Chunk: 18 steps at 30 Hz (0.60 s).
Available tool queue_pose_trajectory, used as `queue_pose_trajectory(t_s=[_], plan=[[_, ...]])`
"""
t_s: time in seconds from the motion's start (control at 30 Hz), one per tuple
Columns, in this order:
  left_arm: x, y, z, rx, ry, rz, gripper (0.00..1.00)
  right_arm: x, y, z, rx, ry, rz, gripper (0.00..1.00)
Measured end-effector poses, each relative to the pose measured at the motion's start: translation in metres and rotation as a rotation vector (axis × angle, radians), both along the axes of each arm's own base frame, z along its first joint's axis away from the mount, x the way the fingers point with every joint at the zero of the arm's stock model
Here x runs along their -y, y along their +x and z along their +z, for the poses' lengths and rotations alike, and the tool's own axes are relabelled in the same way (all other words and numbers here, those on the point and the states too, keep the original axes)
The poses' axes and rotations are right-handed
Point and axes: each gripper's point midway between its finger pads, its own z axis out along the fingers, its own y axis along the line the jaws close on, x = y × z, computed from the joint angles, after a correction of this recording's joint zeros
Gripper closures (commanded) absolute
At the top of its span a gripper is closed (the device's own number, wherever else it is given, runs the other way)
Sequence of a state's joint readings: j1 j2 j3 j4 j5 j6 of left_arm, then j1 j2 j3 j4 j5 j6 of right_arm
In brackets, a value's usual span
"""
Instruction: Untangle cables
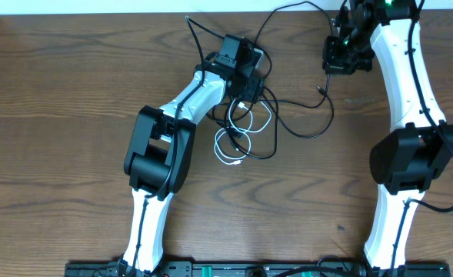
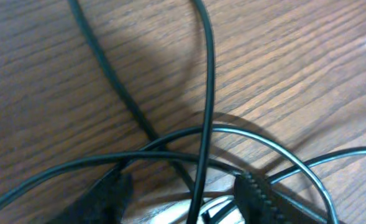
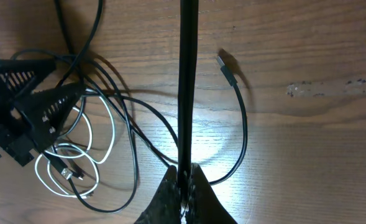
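Note:
The long black cable [image 1: 303, 135] lies in loops at the table's middle back, tangled with the shorter white cable [image 1: 230, 150]. My left gripper [image 1: 247, 88] is down over the tangle. In the left wrist view its fingers [image 2: 189, 194] are open, with a black strand [image 2: 206, 93] running between them and white cable [image 2: 215, 208] just below. My right gripper [image 1: 338, 61] is at the back right. In the right wrist view its jaws [image 3: 186, 182] are shut on a taut black strand [image 3: 186, 93]. A free black plug end [image 3: 226, 67] lies on the wood nearby. The white loops [image 3: 105, 143] lie at the left.
The wooden table's back edge [image 1: 134, 17] meets a white wall close behind both grippers. The left arm's body [image 1: 161, 146] stands left of the tangle, and the right arm's body [image 1: 411, 154] stands at the right. A pale smear [image 3: 332, 88] marks the wood.

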<state>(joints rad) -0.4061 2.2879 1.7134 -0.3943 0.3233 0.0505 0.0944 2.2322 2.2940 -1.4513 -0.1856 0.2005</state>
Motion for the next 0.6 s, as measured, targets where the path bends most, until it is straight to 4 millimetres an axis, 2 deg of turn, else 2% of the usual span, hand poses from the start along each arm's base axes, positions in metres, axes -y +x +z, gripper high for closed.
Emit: queue_pose_trajectory(t_s=[0.1, 0.17, 0.23, 0.47, 0.6], plan=[[-0.003, -0.003, -0.003, -0.016, 0.016, 0.003, 0.65, 0.0, 0.0, 0.0, 0.0, 0.0, 0.0, 0.99], [-0.005, -0.006, -0.004, -0.027, 0.023, 0.007, 0.8, 0.0, 0.0, 0.0, 0.0, 0.0, 0.0, 0.99], [-0.006, -0.009, -0.006, -0.043, 0.032, 0.009, 0.9, 0.0, 0.0, 0.0, 0.001, 0.0, 0.0, 0.99], [-0.013, -0.017, -0.011, -0.082, 0.052, 0.007, 0.93, 0.001, 0.0, 0.0, 0.002, -0.006, 0.006, 0.99], [-0.024, -0.018, 0.002, -0.092, 0.055, 0.025, 0.93, 0.002, 0.0, 0.0, 0.003, -0.014, 0.005, 0.99]])
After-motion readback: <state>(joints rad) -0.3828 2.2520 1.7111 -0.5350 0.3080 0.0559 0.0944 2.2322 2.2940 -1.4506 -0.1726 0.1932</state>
